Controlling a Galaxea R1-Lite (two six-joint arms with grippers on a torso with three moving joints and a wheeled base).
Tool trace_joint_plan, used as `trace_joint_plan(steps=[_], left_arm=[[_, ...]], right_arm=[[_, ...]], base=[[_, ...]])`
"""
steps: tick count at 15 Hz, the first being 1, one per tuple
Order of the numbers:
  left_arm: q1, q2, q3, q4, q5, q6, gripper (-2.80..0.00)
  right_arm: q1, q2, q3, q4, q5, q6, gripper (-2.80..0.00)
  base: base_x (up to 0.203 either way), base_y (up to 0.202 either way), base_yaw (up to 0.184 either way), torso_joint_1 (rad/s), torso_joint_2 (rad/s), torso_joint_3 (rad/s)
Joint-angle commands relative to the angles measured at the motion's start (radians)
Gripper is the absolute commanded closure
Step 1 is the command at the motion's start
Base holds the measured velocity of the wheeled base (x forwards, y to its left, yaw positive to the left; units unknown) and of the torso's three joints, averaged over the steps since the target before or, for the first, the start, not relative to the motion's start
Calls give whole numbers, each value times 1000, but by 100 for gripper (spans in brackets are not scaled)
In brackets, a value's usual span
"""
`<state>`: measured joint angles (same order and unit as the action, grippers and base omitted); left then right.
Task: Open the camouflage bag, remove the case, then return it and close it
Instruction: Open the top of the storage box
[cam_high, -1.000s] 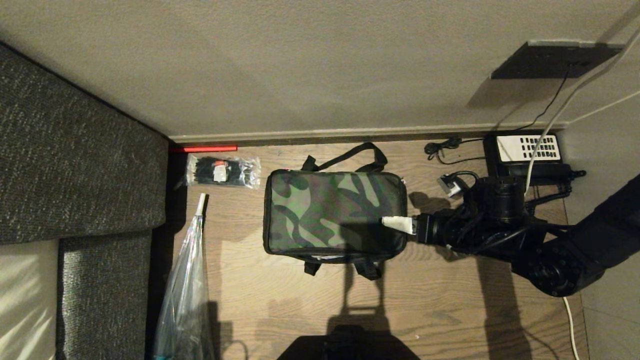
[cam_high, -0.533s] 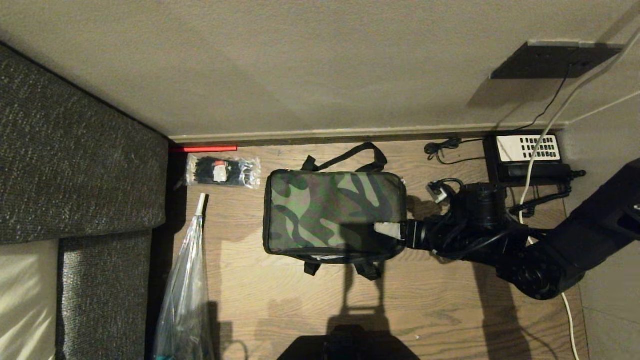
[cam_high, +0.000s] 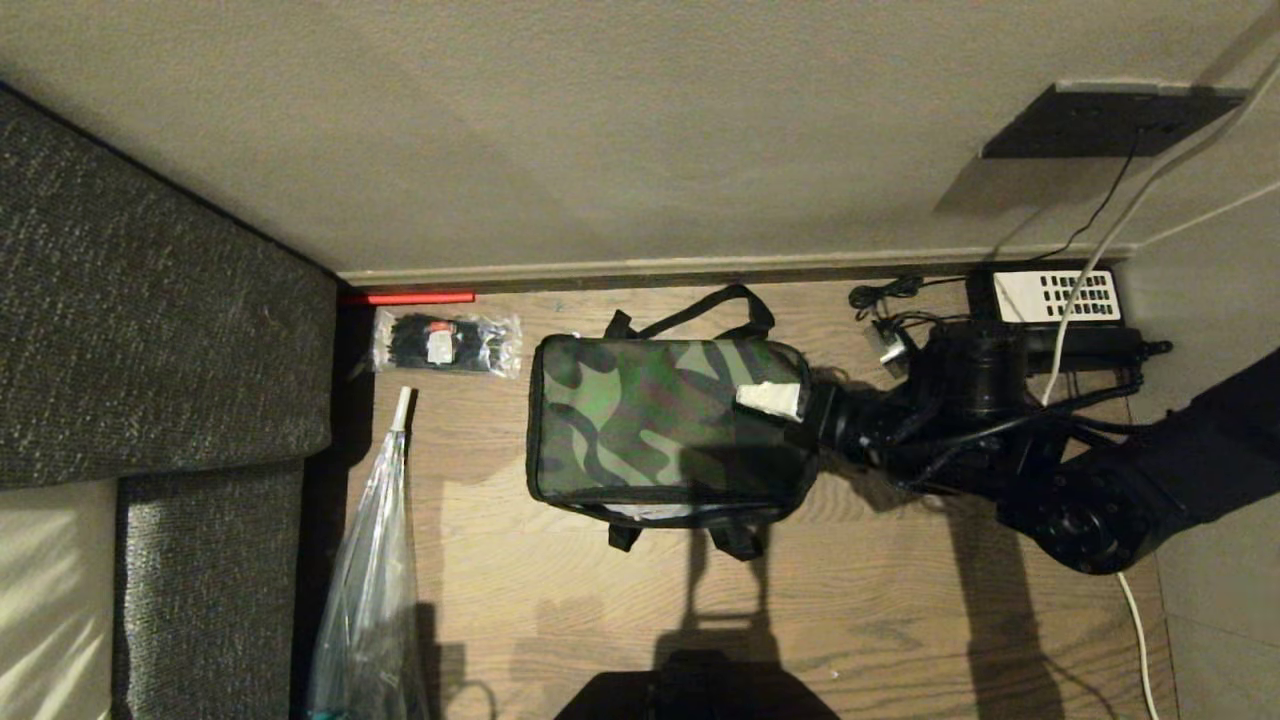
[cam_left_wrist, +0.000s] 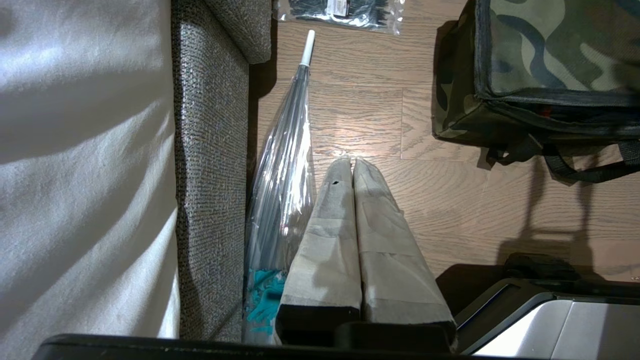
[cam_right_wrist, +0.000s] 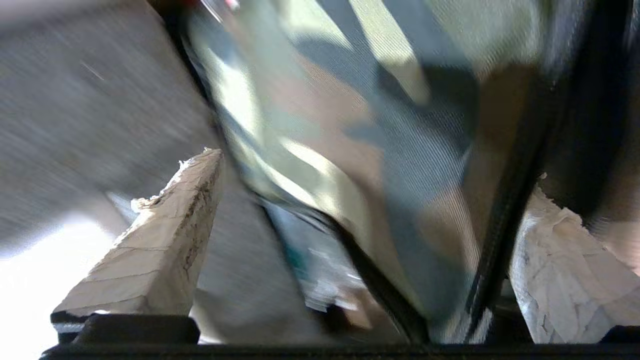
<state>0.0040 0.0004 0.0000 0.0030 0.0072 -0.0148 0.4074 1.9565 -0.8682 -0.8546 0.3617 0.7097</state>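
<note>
The boxy camouflage fabric bag (cam_high: 668, 430) sat slightly open on the wooden floor (cam_high: 880, 620) at frame centre. The right hand (cam_high: 775, 400) spread wide over its upper-right corner; the left hand (cam_left_wrist: 352, 167) was pressed closed, idle.

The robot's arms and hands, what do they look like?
The right arm is black, with round joint housings and loose black cables along it. The right hand has wedge-shaped fingers wrapped in frayed off-white tape. The left hand has long tapering fingers in smooth pale tape on a black base.
</note>
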Motion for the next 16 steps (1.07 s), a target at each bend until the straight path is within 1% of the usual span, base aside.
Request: trace_joint_plan(steps=[1,4,5,7,8,10,12,14,16], left_arm=[[1,-2,3,0,0,-1,0],[1,-2,3,0,0,-1,0],[1,-2,3,0,0,1,0],[1,-2,3,0,0,-1,0],[1,-2,3,0,0,0,0],[1,-2,3,0,0,1,0],[1,-2,3,0,0,0,0],[1,-2,3,0,0,-1,0],[1,-2,3,0,0,-1,0]], right_arm=[[-2,-56,-76,29,4,145,-280],[-17,-72,-160,41,0,177,-280],[-29,-72,-204,39,-2,200,-280],[-67,-73,-290,35,-3,281,-280],[-87,-73,-316,31,-2,298,-280],[-113,-63,-349,-17,-3,295,-280],[-123,-47,-343,-68,-4,288,-280],[-123,-56,-316,-73,0,272,-280],[-122,-93,-229,-82,9,254,-280]], base=[[0,0,0,0,0,0],[0,0,0,0,0,0],[0,0,0,0,0,0],[0,0,0,0,0,0],[0,0,0,0,0,0],[0,0,0,0,0,0],[0,0,0,0,0,0],[0,0,0,0,0,0],[0,0,0,0,0,0]])
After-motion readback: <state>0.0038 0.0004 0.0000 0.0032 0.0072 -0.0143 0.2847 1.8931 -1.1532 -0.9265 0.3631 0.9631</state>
